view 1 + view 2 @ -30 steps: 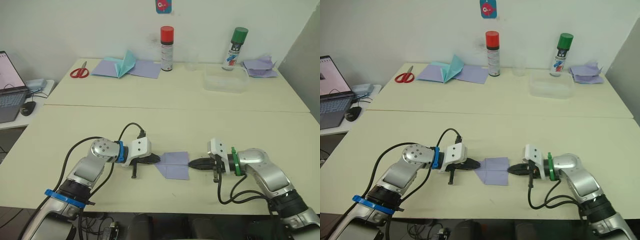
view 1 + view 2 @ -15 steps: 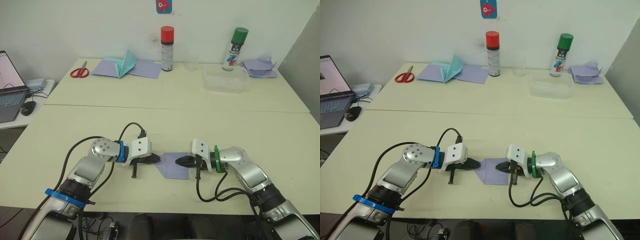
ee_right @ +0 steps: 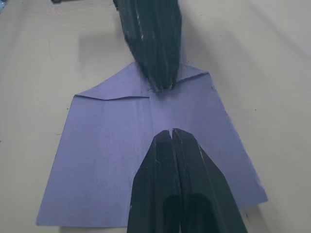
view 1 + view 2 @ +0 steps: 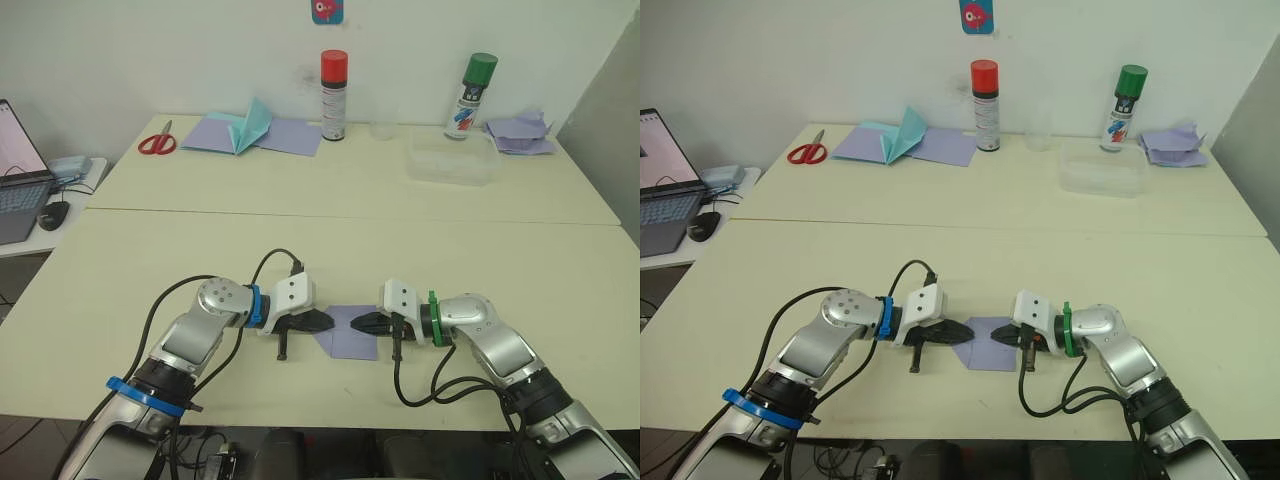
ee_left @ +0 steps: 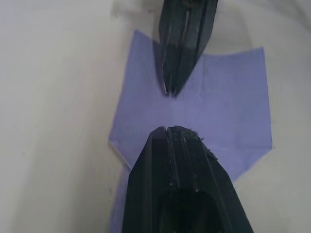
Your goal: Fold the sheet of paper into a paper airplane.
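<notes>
Left end effector (image 4: 325, 322), right end effector (image 4: 362, 323): fingers pressed together, tips resting on sheet of paper (image 4: 343, 332).

The two ends of the sheet of paper (image 4: 347, 331) are covered by the left gripper (image 4: 327, 321) and the right gripper (image 4: 357, 323). The laptop (image 4: 18, 185) is cut off by the picture's edge. The wall sticker (image 4: 976, 17) is cropped, and the spray can labels are too small to be read.

Head stereo pair looks forward and down over the table (image 4: 330, 225), from arms to back wall. Wrist cams sit close, low, facing each other along their fingers. All share the sheet of paper (image 4: 350, 330); each wrist cam catches the opposite gripper.
</notes>
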Controlling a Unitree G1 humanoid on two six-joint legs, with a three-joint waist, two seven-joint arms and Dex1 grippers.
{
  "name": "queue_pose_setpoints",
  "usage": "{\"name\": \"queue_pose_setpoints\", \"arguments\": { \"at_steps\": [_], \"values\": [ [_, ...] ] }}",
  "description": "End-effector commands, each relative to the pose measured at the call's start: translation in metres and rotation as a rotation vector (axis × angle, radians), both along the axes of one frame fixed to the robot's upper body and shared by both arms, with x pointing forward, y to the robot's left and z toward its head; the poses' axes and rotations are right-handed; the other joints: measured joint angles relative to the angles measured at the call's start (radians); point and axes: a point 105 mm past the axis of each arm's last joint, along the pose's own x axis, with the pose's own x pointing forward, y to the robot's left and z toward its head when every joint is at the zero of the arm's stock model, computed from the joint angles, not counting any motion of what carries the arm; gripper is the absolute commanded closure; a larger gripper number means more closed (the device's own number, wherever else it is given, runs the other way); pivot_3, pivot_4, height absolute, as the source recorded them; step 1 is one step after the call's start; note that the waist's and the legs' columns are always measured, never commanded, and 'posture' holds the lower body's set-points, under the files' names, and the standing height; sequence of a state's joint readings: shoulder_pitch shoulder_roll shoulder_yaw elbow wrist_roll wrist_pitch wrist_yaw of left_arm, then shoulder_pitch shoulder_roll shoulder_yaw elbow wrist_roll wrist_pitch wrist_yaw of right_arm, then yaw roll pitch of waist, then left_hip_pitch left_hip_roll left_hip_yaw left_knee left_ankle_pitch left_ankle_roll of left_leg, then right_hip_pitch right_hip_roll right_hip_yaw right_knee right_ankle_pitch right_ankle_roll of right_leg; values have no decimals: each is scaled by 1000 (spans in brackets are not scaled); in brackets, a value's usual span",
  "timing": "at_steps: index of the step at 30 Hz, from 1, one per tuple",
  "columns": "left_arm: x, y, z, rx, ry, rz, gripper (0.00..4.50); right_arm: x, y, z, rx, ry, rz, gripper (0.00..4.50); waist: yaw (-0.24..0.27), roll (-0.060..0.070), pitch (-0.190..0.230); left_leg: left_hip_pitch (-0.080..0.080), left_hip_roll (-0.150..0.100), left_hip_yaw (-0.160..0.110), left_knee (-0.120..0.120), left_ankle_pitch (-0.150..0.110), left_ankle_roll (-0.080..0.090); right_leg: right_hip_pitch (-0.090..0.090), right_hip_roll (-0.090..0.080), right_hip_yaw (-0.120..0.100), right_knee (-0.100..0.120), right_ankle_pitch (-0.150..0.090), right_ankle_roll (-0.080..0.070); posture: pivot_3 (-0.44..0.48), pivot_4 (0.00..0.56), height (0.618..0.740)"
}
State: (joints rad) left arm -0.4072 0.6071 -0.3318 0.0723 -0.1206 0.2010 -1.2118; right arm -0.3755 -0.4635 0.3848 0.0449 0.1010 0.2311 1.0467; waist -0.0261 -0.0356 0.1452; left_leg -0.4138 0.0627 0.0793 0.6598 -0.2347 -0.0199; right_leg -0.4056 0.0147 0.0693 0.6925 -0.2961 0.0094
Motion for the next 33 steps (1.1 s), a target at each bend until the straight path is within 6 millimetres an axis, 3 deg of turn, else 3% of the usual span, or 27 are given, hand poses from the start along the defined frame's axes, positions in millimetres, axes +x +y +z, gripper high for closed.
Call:
{"name": "queue_pose_setpoints", "arguments": {
  "at_steps": [1,6,10,18,26,33],
  "values": [
    [-3,10,-10,73,-15,-15,4500,-4,-12,-15,-63,49,-22,4474,0,0,0,0,0,0,0,0,0,0,0,0,0,0,0,0,150,740],
    [-1,29,-20,136,-19,22,4500,-5,-12,-17,-70,53,-21,4474,0,0,0,0,0,0,0,0,0,0,0,0,0,0,0,0,150,740],
    [4,43,-17,80,21,123,4500,-4,-13,-17,-74,53,-20,4474,-1,0,0,1,0,1,0,0,0,0,0,0,0,0,0,0,150,740],
    [-2,67,-11,103,33,164,4500,-2,-11,-16,-75,46,-11,4474,-3,0,-1,2,1,1,-1,0,0,1,0,0,0,0,0,0,150,740],
    [11,37,48,-116,-21,148,4500,-2,-9,-15,-73,41,-2,4474,-1,-1,0,1,1,0,0,0,0,0,0,-1,0,-1,1,0,150,740],
    [5,21,46,-104,-22,98,4500,-3,-6,-15,-70,37,5,4474,-3,-1,0,0,1,1,-1,0,0,0,0,0,-1,0,0,0,150,740]
  ]
}}
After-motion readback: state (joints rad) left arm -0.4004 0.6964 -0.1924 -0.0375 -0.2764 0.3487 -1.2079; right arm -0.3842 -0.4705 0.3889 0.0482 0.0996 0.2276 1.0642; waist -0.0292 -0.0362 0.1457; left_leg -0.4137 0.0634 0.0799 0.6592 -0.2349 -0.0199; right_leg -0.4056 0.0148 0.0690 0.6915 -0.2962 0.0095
